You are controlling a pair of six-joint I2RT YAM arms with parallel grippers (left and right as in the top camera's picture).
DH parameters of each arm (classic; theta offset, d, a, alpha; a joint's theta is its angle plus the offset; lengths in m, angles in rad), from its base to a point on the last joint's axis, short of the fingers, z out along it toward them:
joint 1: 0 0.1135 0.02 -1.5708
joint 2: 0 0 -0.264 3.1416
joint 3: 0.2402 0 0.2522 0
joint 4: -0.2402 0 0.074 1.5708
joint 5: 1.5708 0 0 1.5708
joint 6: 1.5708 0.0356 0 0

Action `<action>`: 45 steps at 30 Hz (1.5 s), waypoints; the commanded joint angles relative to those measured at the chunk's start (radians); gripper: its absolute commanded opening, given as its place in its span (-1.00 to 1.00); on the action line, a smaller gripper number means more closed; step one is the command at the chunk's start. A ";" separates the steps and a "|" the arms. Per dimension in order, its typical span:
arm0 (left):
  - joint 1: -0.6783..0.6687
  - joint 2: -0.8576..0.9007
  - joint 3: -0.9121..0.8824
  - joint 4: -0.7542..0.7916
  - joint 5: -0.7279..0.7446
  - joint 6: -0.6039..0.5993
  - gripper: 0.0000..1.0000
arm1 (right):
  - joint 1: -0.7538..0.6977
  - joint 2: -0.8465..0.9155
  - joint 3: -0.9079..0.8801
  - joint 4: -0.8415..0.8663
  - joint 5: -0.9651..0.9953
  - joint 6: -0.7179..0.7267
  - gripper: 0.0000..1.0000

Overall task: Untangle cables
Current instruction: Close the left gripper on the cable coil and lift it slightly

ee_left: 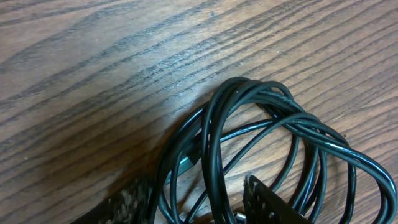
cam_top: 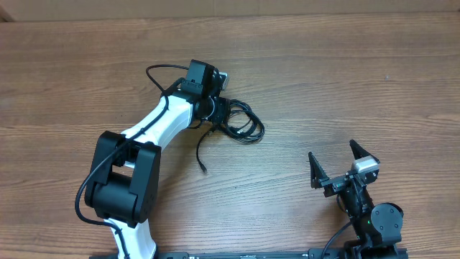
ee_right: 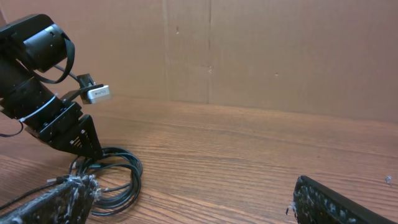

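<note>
Jaws first: your right gripper (cam_top: 334, 155) has them spread as wide as they go, with nothing between them. It's parked well above the near right of the worktop (cam_top: 323, 72), well apart from the action. The left gripper (cam_top: 215, 111) is down on the cables (cam_top: 244, 126), and its wrist view shows the jaws part-way apart with several loops running between them. I honestly can't tell if they're pinching a strand or just straddling the pile.

The cables sit a bit left of centre on the worktop, right under and beside the left gripper. They're one overlapping coil, with black loops stacked and crossing each other. There's a bluish bit tucked in the middle that might be a plug, but it's too blurry to call. One tail (cam_top: 202, 155) trails out of the coil toward the near edge and ends in a small tip.

Progress-wise, I'd call this early days. That one tail is the only part lying clear. No cord has been pulled out and laid on its own, and the loops all share one heap. Basically the whole separating job is left: find which loop goes over which, then draw each cord out.
</note>
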 commanded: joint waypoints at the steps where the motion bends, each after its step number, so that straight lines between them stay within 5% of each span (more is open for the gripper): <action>1: -0.007 0.016 0.006 0.003 0.034 0.015 -0.02 | 0.005 -0.005 -0.010 0.005 0.006 0.002 1.00; 18: -0.007 0.016 0.005 0.002 0.034 0.050 -0.14 | 0.005 -0.005 -0.010 0.005 0.006 0.002 1.00; 23: -0.007 0.016 0.005 0.015 0.035 0.049 -0.48 | 0.005 -0.005 -0.010 0.005 0.006 0.002 0.99; 35: -0.007 0.016 0.004 0.006 0.035 0.094 -0.91 | 0.005 -0.005 -0.010 0.005 0.006 0.002 1.00; 45: -0.004 0.015 0.006 0.030 0.090 0.169 -0.92 | 0.005 -0.005 -0.010 0.005 0.006 0.002 1.00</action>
